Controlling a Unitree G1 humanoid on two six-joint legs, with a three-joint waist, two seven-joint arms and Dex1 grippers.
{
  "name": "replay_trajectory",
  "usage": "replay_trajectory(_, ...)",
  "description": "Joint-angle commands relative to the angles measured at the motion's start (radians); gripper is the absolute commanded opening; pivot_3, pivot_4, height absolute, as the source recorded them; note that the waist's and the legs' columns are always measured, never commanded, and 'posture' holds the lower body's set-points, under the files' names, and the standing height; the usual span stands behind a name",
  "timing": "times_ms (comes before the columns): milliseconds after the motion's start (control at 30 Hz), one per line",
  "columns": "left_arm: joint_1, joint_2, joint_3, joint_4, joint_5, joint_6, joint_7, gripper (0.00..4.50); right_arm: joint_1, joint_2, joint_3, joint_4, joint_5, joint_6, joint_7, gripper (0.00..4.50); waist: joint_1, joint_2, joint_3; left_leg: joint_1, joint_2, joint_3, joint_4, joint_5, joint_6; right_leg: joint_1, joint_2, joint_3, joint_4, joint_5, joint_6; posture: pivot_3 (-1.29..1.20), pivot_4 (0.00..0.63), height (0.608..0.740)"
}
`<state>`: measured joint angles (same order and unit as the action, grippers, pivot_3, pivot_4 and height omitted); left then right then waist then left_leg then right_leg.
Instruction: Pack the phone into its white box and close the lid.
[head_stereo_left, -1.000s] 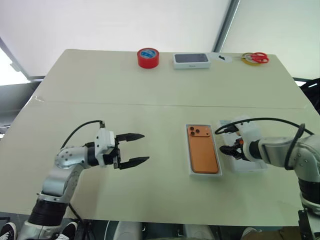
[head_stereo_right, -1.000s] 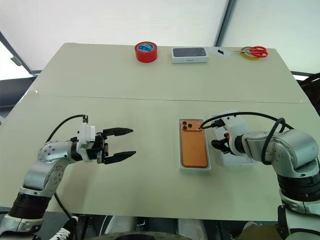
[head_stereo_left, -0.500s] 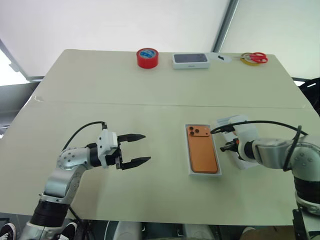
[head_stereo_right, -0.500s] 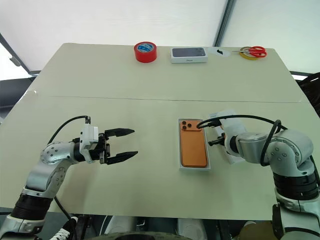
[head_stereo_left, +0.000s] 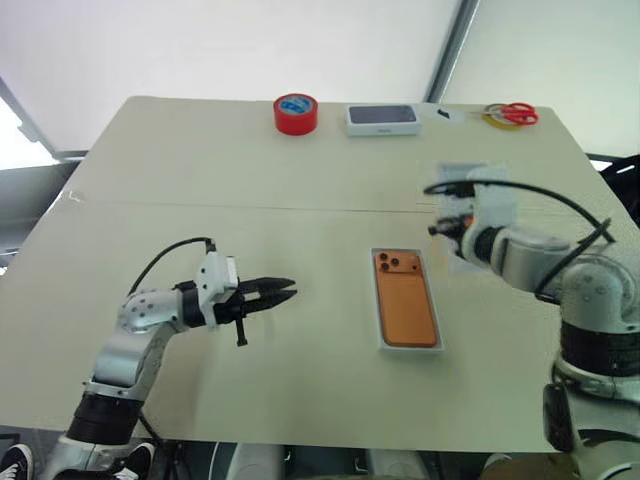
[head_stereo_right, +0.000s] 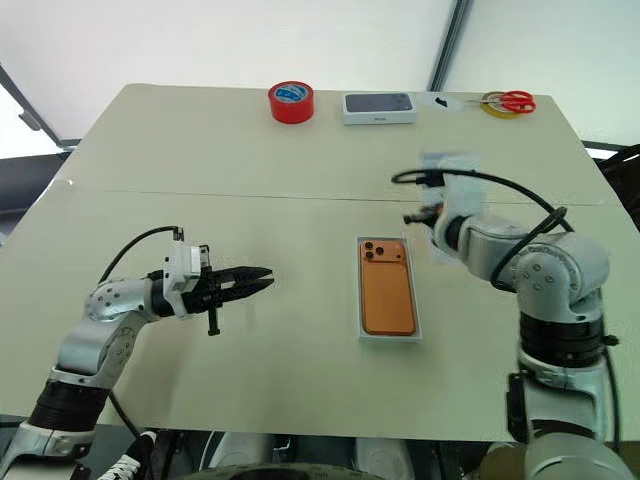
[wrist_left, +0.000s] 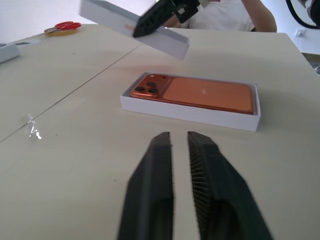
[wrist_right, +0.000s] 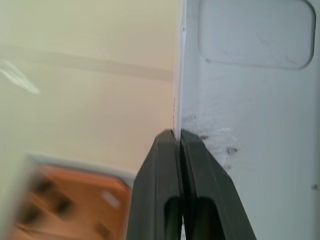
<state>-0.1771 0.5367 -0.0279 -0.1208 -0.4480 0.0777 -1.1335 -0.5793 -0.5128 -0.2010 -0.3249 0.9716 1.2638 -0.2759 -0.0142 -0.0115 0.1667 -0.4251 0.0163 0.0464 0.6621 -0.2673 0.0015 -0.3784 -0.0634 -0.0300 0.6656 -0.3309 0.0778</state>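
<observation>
While the phone lies flat, lenses up, inside the white box on the table, the right end effector hangs in the air just beyond that box's far right corner, fingers pinched tight on one wall of the lid. From the left wrist view the lid is tilted, lifted clear of the table and above the far side of the white box. From the right wrist view its plain white inside faces the camera, with a rounded rectangular recess in it. Well to the left of the white box, the left end effector points toward it with its fingers still slightly apart, closing on nothing, held above the table.
</observation>
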Motion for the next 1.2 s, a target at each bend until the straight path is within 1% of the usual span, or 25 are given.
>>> replay_trajectory(33,-0.024,-0.022,0.000,-0.012,-0.011,0.008,0.030,0.02,0.029,0.117,-0.056,-0.050,0.073,-0.118,0.102,0.00,0.000,0.000,0.000,0.000,0.000,0.000,0.000,0.000,0.000,0.000,0.000,0.000,0.000,0.000,0.000,0.00,0.150,0.740)
replay_trajectory(67,-0.026,-0.030,0.001,-0.013,-0.008,0.008,0.038,0.02,0.034,0.150,-0.064,-0.051,0.093,-0.139,0.125,0.00,0.001,0.000,0.000,0.000,0.000,0.000,0.000,0.000,0.000,0.000,0.000,0.000,0.000,0.000,0.000,0.00,0.150,0.740)
replay_trajectory(167,-0.029,-0.050,0.005,-0.023,-0.014,0.020,0.063,0.02,0.057,0.247,-0.119,-0.028,0.264,-0.140,0.122,0.00,0.002,0.000,0.000,0.000,0.000,0.000,0.000,0.000,0.000,0.000,0.000,0.000,0.001,0.000,0.000,0.00,0.150,0.740)
replay_trajectory(267,-0.030,-0.056,0.009,-0.038,-0.030,0.044,0.072,0.02,0.082,0.281,-0.154,-0.016,0.454,-0.150,0.062,0.00,0.003,0.000,0.000,0.000,0.000,0.000,0.001,0.000,0.000,0.000,0.000,0.000,0.001,0.000,0.000,0.00,0.150,0.740)
replay_trajectory(333,-0.027,-0.054,0.015,-0.046,-0.034,0.049,0.077,0.02,0.099,0.271,-0.146,-0.018,0.638,-0.181,0.000,0.00,0.001,0.000,0.000,0.000,0.000,0.000,0.001,0.000,0.000,0.000,-0.001,0.000,0.001,0.000,0.000,0.00,0.150,0.740)
replay_trajectory(400,-0.026,-0.052,0.019,-0.050,-0.032,0.049,0.084,0.02,0.131,0.234,-0.101,-0.035,0.807,-0.206,-0.047,0.00,-0.001,0.000,0.000,0.000,0.000,0.000,0.001,0.000,0.000,0.000,-0.001,0.000,0.001,0.000,0.000,0.00,0.150,0.740)
replay_trajectory(433,-0.025,-0.053,0.022,-0.052,-0.032,0.048,0.089,0.02,0.157,0.199,-0.061,-0.042,0.877,-0.206,-0.073,0.00,-0.001,0.000,0.000,0.000,0.000,0.000,0.001,0.000,0.000,0.000,-0.001,0.000,0.001,0.000,0.000,0.00,0.150,0.740)
replay_trajectory(500,-0.024,-0.055,0.026,-0.057,-0.037,0.051,0.097,0.02,0.195,0.136,0.002,-0.053,0.967,-0.214,-0.103,0.00,-0.001,0.000,0.000,0.000,0.000,0.000,0.001,0.000,0.000,0.000,0.000,0.000,0.001,0.000,0.000,0.00,0.150,0.740)
replay_trajectory(533,-0.022,-0.056,0.028,-0.062,-0.043,0.056,0.101,0.02,0.234,0.102,0.037,-0.070,0.989,-0.205,-0.087,0.00,-0.001,0.000,0.000,0.000,0.000,0.000,0.001,0.000,0.000,0.001,0.000,0.000,0.001,0.000,0.000,0.00,0.150,0.740)
replay_trajectory(567,-0.020,-0.056,0.028,-0.065,-0.046,0.058,0.104,0.02,0.277,0.057,0.068,-0.097,0.997,-0.182,-0.040,0.00,0.001,0.000,0.000,0.000,0.000,0.000,0.001,0.000,0.000,0.001,0.000,0.000,0.001,0.000,0.000,0.00,0.150,0.740)
replay_trajectory(633,-0.015,-0.057,0.026,-0.068,-0.044,0.058,0.108,0.02,0.353,-0.022,0.121,-0.142,1.001,-0.145,0.129,0.00,0.003,0.000,0.000,0.000,0.000,0.000,0.001,0.000,0.000,0.001,0.000,0.000,0.000,0.000,0.000,0.00,0.150,0.740)
replay_trajectory(667,-0.011,-0.058,0.023,-0.070,-0.041,0.056,0.109,0.02,0.371,-0.037,0.132,-0.137,1.001,-0.155,0.157,0.00,0.002,0.000,0.000,0.000,0.000,0.000,0.001,0.000,0.000,0.001,0.000,0.000,0.000,0.000,0.000,0.00,0.150,0.740)
replay_trajectory(733,-0.005,-0.060,0.018,-0.079,-0.043,0.061,0.110,0.02,0.379,-0.068,0.150,-0.102,1.001,-0.181,0.155,0.00,0.000,0.000,0.000,0.001,0.000,0.000,0.001,0.000,0.001,0.002,0.000,0.000,0.000,0.000,0.000,0.00,0.150,0.740)
replay_trajectory(833,0.008,-0.071,0.005,-0.101,-0.039,0.067,0.124,0.02,0.357,-0.027,0.154,-0.036,1.001,-0.228,0.120,0.00,0.001,-0.001,0.000,0.004,0.000,-0.001,0.002,0.000,0.001,0.005,0.000,0.000,0.000,0.000,0.000,0.00,0.150,0.740)
replay_trajectory(933,0.017,-0.083,-0.010,-0.113,-0.027,0.065,0.135,0.02,0.345,-0.008,0.163,-0.009,1.001,-0.240,0.084,0.00,0.005,-0.001,0.000,0.003,0.000,-0.001,0.002,0.000,0.001,0.004,0.000,0.000,0.000,0.000,0.000,0.00,0.150,0.740)
replay_trajectory(1133,0.014,-0.098,-0.019,-0.138,-0.039,0.095,0.160,0.02,0.317,0.131,0.165,-0.028,1.001,-0.270,0.023,0.00,0.002,-0.001,0.000,0.003,0.000,-0.001,0.001,0.000,0.001,0.004,0.000,0.000,0.000,0.000,0.000,0.00,0.150,0.740)
replay_trajectory(1200,0.014,-0.100,-0.024,-0.134,-0.038,0.103,0.164,0.02,0.320,0.145,0.156,0.002,1.001,-0.262,-0.022,0.00,0.002,0.000,0.000,0.003,0.000,-0.001,0.001,0.000,0.001,0.004,0.000,0.000,0.000,0.000,0.000,0.00,0.150,0.740)
